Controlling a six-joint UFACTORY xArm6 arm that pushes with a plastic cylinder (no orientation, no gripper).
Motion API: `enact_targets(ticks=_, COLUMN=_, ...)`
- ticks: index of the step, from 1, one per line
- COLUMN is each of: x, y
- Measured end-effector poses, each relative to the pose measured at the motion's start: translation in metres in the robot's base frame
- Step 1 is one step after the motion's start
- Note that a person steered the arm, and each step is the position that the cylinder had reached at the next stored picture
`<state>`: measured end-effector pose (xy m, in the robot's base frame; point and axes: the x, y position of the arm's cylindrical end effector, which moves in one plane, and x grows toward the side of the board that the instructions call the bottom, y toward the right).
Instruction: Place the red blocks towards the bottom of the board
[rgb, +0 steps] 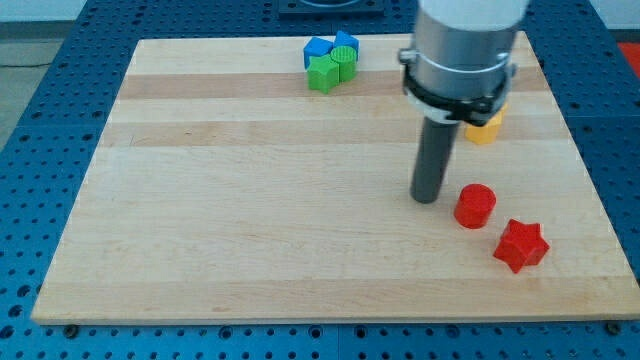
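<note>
A red cylinder (475, 206) stands on the wooden board (250, 230) at the lower right. A red star-shaped block (521, 245) lies just below and right of it, near the board's bottom edge. My tip (428, 199) rests on the board just left of the red cylinder, with a small gap between them.
A cluster of two blue blocks (333, 46) and two green blocks (327, 71) sits at the top middle. A yellow block (484, 128) lies at the right, partly hidden behind the arm's grey body (465, 45). A blue perforated table surrounds the board.
</note>
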<state>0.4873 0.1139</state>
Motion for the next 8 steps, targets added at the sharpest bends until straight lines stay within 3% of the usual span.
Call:
enact_targets(ticks=1, x=0.0, y=0.028)
enact_targets(ticks=6, x=0.035, y=0.036)
enact_targets(ticks=7, x=0.032, y=0.031)
enact_targets(ticks=8, x=-0.002, y=0.0)
